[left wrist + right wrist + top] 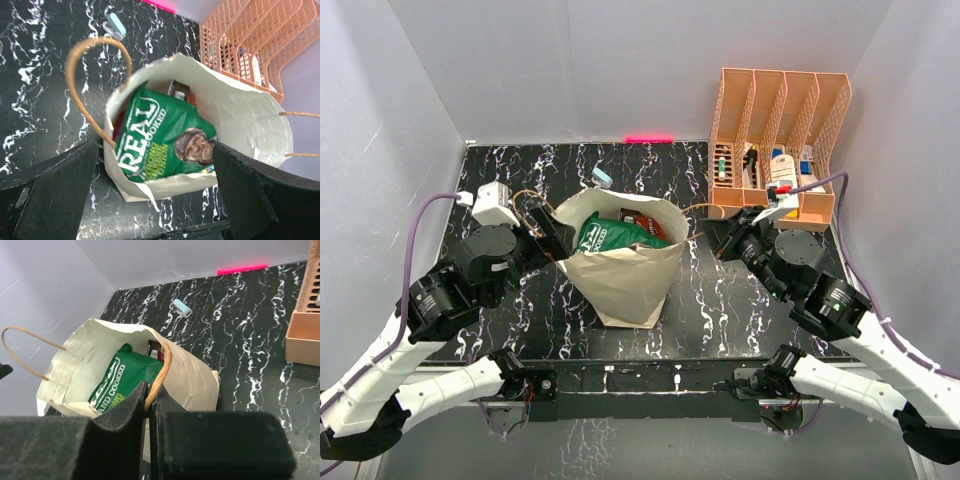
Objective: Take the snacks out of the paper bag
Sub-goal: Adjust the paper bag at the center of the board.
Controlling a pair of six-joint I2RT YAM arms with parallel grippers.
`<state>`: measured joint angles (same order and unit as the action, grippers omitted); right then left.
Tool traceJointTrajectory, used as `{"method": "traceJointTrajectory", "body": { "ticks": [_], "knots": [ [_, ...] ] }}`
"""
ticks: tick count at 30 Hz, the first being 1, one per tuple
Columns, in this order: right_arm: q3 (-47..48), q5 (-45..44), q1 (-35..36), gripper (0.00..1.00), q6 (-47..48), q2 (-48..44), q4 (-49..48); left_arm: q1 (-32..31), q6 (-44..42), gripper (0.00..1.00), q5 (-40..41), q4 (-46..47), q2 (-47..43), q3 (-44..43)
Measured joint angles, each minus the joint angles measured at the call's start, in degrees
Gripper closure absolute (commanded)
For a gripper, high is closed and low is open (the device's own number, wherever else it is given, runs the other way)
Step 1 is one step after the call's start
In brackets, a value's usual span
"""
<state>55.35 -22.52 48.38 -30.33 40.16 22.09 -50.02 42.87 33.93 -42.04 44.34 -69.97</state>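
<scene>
Table (720, 300): black marble top. No packet lies on it in any view, so log the unloading as not begun.

Paper bag (625, 280): stands upright at mid-table, between your two arms, mouth open toward the ceiling. The orange rack (780, 110) sits well apart at the far right corner and is no part of the job.

Left gripper (545, 232): fingers spread wide and holding nothing. It hangs at the bag's left rim, and the wrist view looks straight down into the mouth.

Right gripper (150, 395): fingers pinched together on the near cord handle (165, 365) at the bag's right rim. You appear to be steadying the bag with this arm.

Snacks: all that show are inside the bag. A dark green packet (615, 233) lies on top, tilted against the near wall. A red-brown packet (180, 90) peeks out behind it. Anything deeper is hidden.

Light-blue block (602, 177): on the table just beyond the bag, untouched.

Remaining: every packet, the green one likely first with your free left arm.
</scene>
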Motion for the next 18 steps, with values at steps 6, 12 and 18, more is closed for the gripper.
{"method": "traceJointTrajectory", "body": {
  "ticks": [6,12,18],
  "knots": [
    [0.02,-2.97,0.0,0.93,0.96,-2.21,2.27,0.02,-1.18,0.12,6.21,-3.8,-0.7,-0.61],
    [0.02,-3.3,0.0,0.93,1.7,-3.21,3.61,0.02,-1.92,0.4,8.68,-6.34,1.11,-0.74],
    [0.02,-2.99,0.0,0.93,1.75,-3.39,3.89,0.02,-4.79,0.46,10.95,-4.81,4.98,0.79]
  ]
}}
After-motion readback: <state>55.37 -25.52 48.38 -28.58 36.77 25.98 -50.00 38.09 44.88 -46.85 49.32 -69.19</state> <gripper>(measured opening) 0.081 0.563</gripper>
